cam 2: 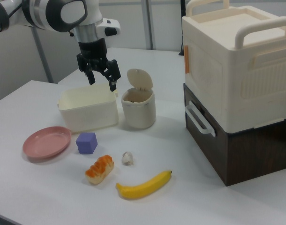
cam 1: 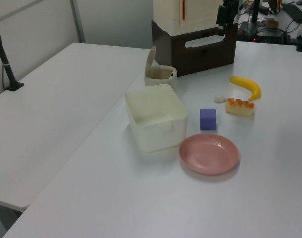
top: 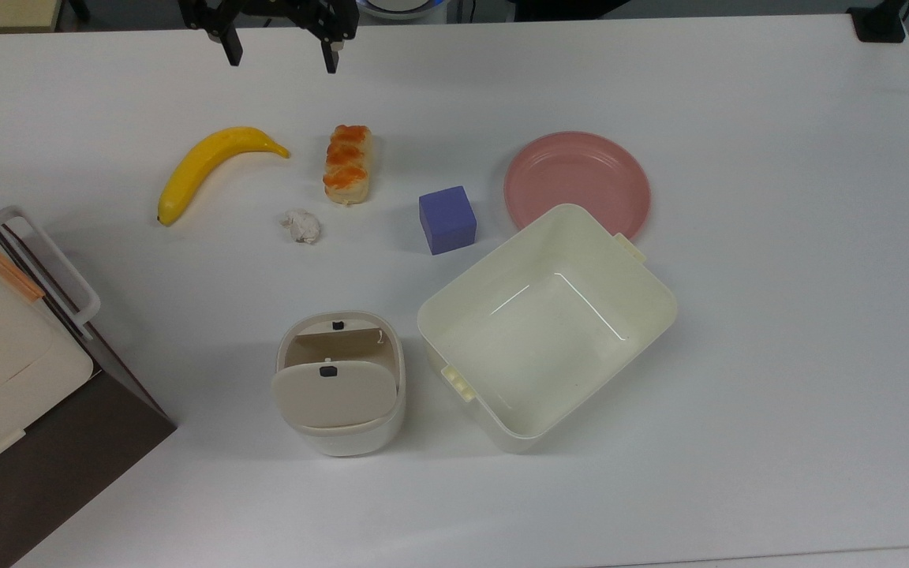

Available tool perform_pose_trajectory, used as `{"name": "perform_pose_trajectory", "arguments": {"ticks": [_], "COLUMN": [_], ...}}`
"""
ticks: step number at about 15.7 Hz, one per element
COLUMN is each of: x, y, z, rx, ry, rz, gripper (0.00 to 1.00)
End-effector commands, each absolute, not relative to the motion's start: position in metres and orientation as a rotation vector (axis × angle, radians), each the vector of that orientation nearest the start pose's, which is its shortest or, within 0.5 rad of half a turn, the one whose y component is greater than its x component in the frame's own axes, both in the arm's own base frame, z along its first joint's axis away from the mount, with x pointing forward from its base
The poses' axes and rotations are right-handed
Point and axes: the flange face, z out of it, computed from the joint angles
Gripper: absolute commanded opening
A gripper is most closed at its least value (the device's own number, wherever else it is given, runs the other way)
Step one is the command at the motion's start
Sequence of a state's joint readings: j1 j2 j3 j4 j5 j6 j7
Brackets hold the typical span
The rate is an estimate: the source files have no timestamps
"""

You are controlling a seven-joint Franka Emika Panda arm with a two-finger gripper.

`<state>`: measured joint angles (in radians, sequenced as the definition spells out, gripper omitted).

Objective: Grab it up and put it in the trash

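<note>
A small crumpled white paper wad (top: 301,226) (cam 2: 127,158) (cam 1: 220,97) lies on the white table between a banana and a bread roll. The cream-beige trash bin (top: 340,426) (cam 2: 139,110) (cam 1: 160,75) stands below it in the top view, its flap lid (top: 334,392) tilted up and the mouth showing. My gripper (top: 281,59) (cam 2: 102,81) hangs open and empty in the air at the top view's upper edge, well clear of the wad. In the right view it hovers over the tub, left of the bin.
A yellow banana (top: 214,166), an orange-topped bread roll (top: 346,164), a purple cube (top: 447,219) and a pink plate (top: 577,185) surround the wad. A large cream tub (top: 663,296) stands beside the bin. A cream box on a dark base (cam 2: 237,84) fills the top view's left edge.
</note>
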<state>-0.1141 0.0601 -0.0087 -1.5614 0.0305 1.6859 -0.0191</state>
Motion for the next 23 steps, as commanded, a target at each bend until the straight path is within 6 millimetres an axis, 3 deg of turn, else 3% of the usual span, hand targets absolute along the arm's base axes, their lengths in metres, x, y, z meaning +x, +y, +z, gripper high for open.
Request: {"name": "perform_pose_trajectory", "arguments": {"ticks": [1, 23], "x": [0.568, 0.571], "y": [-0.067, -0.059], "z": [0.607, 0.594], "rx": [-3.118, -3.118], "ry": [0.130, 0.104], "rz": [-0.077, -0.053], "gripper": [1.00, 1.00]}}
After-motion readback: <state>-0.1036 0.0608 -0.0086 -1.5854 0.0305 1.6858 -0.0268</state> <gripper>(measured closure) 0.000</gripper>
